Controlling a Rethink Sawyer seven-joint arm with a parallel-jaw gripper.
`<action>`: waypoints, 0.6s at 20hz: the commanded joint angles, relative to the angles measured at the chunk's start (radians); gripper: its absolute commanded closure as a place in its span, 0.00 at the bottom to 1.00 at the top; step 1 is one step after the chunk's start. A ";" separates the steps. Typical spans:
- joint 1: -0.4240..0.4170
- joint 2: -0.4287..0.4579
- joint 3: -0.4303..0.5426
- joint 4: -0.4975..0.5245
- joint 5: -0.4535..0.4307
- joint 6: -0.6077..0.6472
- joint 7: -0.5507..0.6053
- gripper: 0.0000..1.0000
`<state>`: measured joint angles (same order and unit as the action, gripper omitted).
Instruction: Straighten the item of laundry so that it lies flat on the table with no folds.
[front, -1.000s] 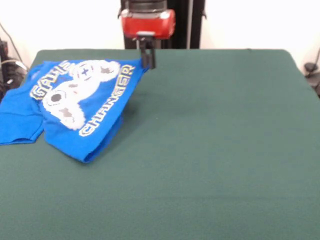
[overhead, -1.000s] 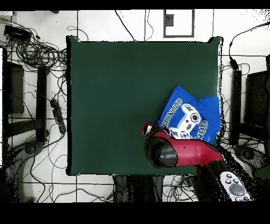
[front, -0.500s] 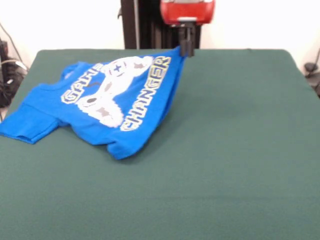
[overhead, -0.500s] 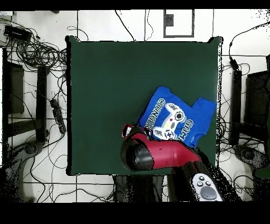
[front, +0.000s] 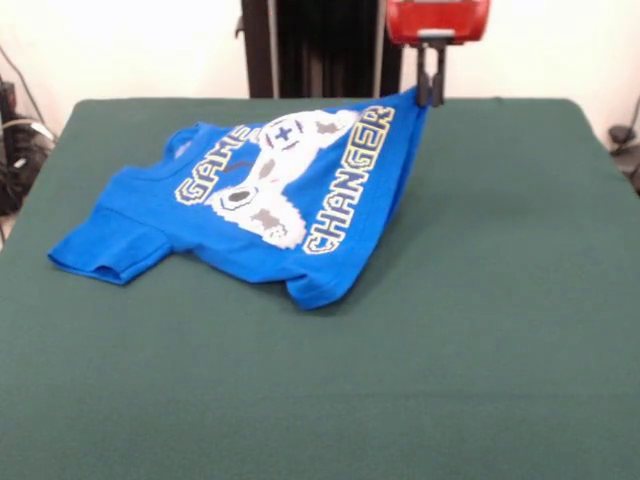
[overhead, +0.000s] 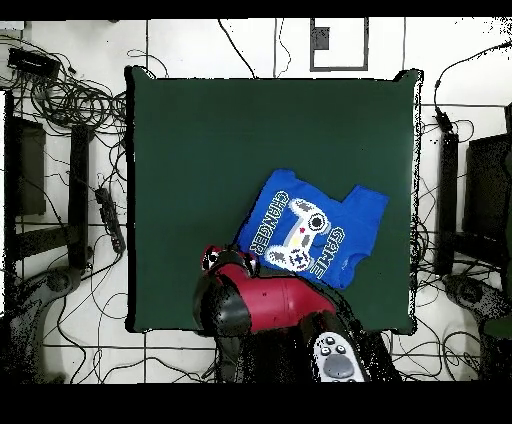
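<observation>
The item of laundry, a bright blue T-shirt with a white controller print and "GAME CHANGER" lettering, lies on the green table. In the front view it spreads from the left sleeve to a raised corner at the far side. My gripper is shut on that lifted corner, holding it above the table. The shirt's front edge is folded under. In the overhead view the red arm hides the gripped corner.
Cables and dark equipment lie on the floor around the table in the overhead view. The black pedestal column rises behind the table's far edge.
My gripper has travelled rightward in the front view along the far edge, dragging the shirt by its corner. The shirt has slid from the left edge toward the middle and spread wider.
</observation>
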<state>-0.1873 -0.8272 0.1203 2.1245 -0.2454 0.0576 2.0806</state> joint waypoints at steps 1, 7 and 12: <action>0.118 0.096 -0.063 0.061 0.112 -0.118 0.290 1.00; 0.189 0.120 -0.093 0.072 0.200 -0.178 0.298 1.00; 0.267 0.146 -0.115 0.076 0.286 -0.214 0.308 1.00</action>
<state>0.0117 -0.7538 0.0023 2.1419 -0.0743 -0.1011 2.0842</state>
